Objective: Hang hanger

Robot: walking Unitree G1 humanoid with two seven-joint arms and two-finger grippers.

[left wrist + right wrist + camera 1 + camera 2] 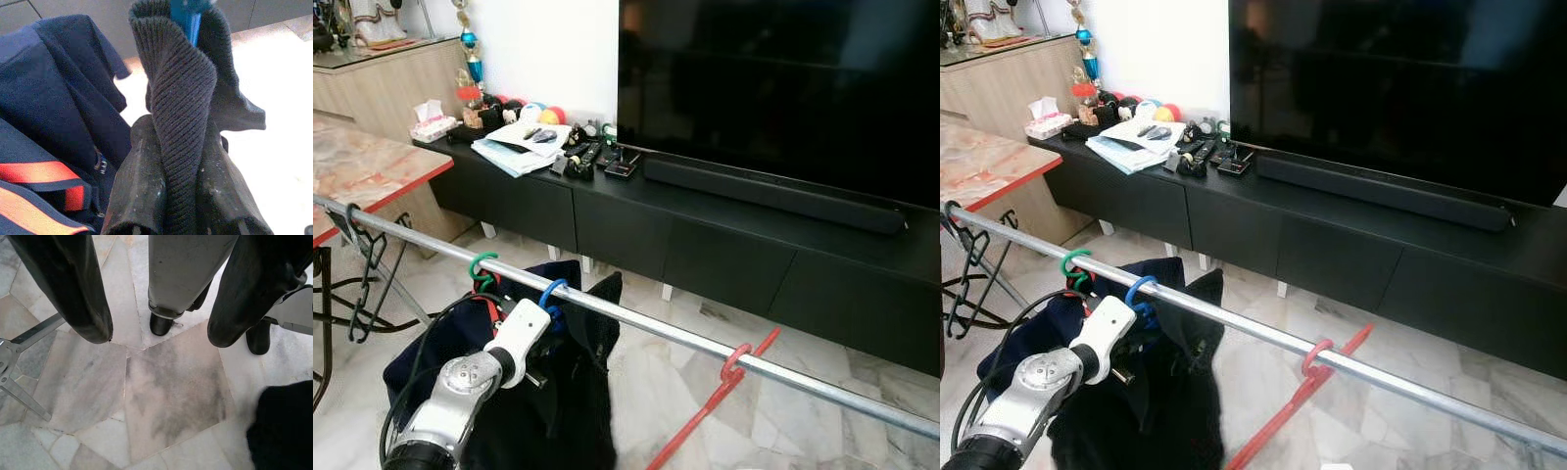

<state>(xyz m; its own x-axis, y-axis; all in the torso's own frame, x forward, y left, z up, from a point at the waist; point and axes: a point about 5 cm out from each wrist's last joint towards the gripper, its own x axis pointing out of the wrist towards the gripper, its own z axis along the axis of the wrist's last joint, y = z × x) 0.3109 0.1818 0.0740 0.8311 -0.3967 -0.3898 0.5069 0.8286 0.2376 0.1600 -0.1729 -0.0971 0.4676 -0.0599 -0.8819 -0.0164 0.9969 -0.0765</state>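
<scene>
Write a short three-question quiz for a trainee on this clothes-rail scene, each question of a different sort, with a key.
1. True or false: the red hanger on the metal rail carries a garment.
2. Multiple choice: the left pincer is shut on
A. the green hook
B. a dark ribbed knit garment
C. the bare rail
3. Fill in: the hook just above that knit garment, looped over the rail, is coloured ____.

Key
1. False: the red hanger hangs bare.
2. B: in the left wrist view the ribbed knit runs between its two black fingers.
3. Blue. The right pincer hangs idle, open over the marble floor.
</scene>
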